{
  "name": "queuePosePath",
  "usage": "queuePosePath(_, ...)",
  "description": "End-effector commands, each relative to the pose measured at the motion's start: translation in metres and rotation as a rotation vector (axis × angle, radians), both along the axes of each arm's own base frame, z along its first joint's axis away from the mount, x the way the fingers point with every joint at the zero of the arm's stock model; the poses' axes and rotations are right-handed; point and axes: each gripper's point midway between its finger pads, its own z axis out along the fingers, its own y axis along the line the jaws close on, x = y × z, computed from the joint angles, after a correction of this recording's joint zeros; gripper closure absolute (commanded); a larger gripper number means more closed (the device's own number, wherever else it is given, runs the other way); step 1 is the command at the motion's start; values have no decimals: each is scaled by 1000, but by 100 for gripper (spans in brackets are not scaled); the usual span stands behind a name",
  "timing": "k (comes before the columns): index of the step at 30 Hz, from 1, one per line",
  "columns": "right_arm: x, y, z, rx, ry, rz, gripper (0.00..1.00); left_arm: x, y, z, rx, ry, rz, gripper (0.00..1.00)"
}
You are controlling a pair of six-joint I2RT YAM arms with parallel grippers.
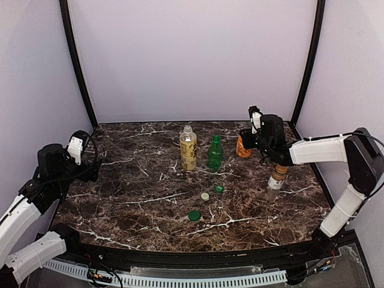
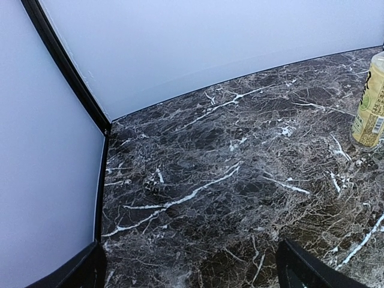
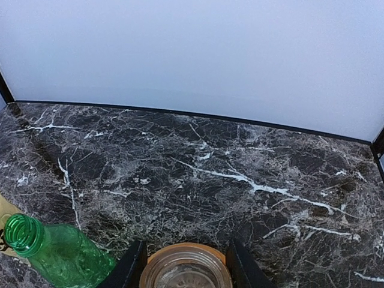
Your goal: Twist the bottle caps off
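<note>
Nearest the arms' bases, in the lower middle of the top view, three loose caps lie on the dark marble table [image 1: 120, 210]: a large green cap [image 1: 194, 215], a pale cap [image 1: 205, 196] just above it, and a small green cap [image 1: 219, 188] a little further up and to the right. At the left edge the left gripper [image 2: 193, 270] hangs over bare marble with its jaws wide apart and nothing between them. Its wrist view shows one dark finger in each lower corner. Right of centre, the right gripper [image 1: 278, 170] reaches in from the right edge and is clamped on the upper part of the squat orange bottle [image 1: 273, 186]. The bottle is upright, with its orange body below the fingers; whether its base touches the table I cannot tell. In the right wrist view the orange bottle's round top sits between the two fingers [image 3: 128, 269] at the bottom edge, and I cannot tell whether a cap is on it. Further back, near the centre of the top view, the green bottle [image 1: 215, 153] stands upright, and the right wrist view shows its threaded mouth open. Just left of it stands the tall clear bottle [image 1: 188, 150] of yellow liquid, close to it but not touching. Farthest back, at the upper right of the table, the squat orange bottle [image 1: 242, 147] is partly hidden behind the right gripper.
</note>
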Motion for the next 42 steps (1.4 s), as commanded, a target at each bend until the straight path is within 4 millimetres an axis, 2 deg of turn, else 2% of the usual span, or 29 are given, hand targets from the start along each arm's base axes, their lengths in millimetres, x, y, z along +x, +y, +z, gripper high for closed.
queuePosePath(1,10,13,-3,48,-30,-40,100,0,0,0,-35,-16,7,1)
queuePosePath(7,14,27,-16,39,10,-74,100,0,2,3,-29,-26,11,1)
queuePosePath(17,18,29,-52,21,52,-91,100,1,2,9,-28,-43,7,1)
queuePosePath(24,15,38,-59,-46,12,-32,100,2,-1,13,-42,-57,-8,1)
queuePosePath(29,9,35,-67,-43,3,-26,100,2,-2,13,-42,-56,-9,1)
queuePosePath(30,9,35,-68,-39,6,-27,96,3,-2,14,-43,-59,-9,1)
queuePosePath(34,7,35,-64,-20,5,-22,55,4,-3,19,-43,-67,-15,1)
queuePosePath(35,6,36,-61,-15,0,-17,48,4,-3,21,-45,-73,-18,1)
queuePosePath(37,6,38,-53,-9,-15,-7,39,4,-5,22,-49,-76,-26,1)
queuePosePath(42,8,34,-33,-23,-47,-18,23,3,-7,21,-70,-66,-31,1)
